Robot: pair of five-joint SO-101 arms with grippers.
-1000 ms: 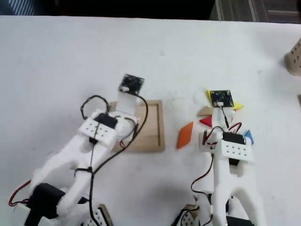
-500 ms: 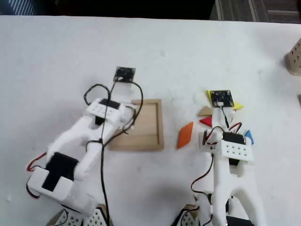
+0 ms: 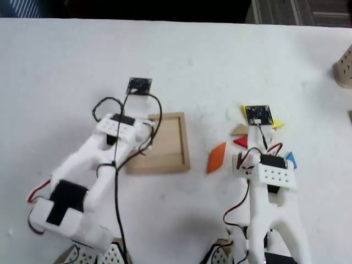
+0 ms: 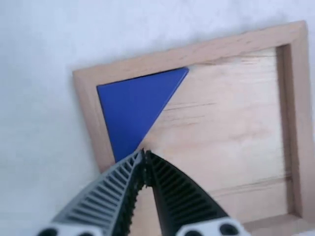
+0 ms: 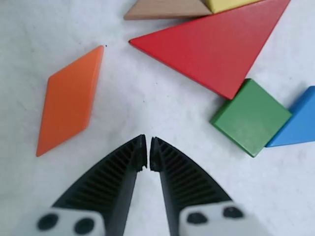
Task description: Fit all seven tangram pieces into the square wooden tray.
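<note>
The square wooden tray (image 4: 197, 49) holds a dark blue triangle (image 4: 135, 105) tucked flat into one corner. My left gripper (image 4: 144, 157) is shut and holds nothing, its tips right at that triangle's sharp point beside the tray wall. In the high view the left arm covers the left part of the tray (image 3: 186, 146). My right gripper (image 5: 147, 147) is shut and empty, hovering over bare table between the orange parallelogram (image 5: 69, 101) and the green square (image 5: 251, 115). The large red triangle (image 5: 216, 49), a light blue piece (image 5: 300, 120), a tan triangle (image 5: 167, 9) and a yellow piece (image 5: 231, 4) lie just beyond.
Loose pieces cluster right of the tray: the orange parallelogram (image 3: 216, 157), red (image 3: 241, 141), tan (image 3: 238, 130), yellow (image 3: 278, 124) and light blue (image 3: 291, 160). A perforated wooden object (image 3: 344, 69) stands at the right table edge. White tabletop spreads behind the tray.
The left arm has swung to the left, its wrist now over the tray's left corner. The tray has turned slightly. The right arm has stayed still.
</note>
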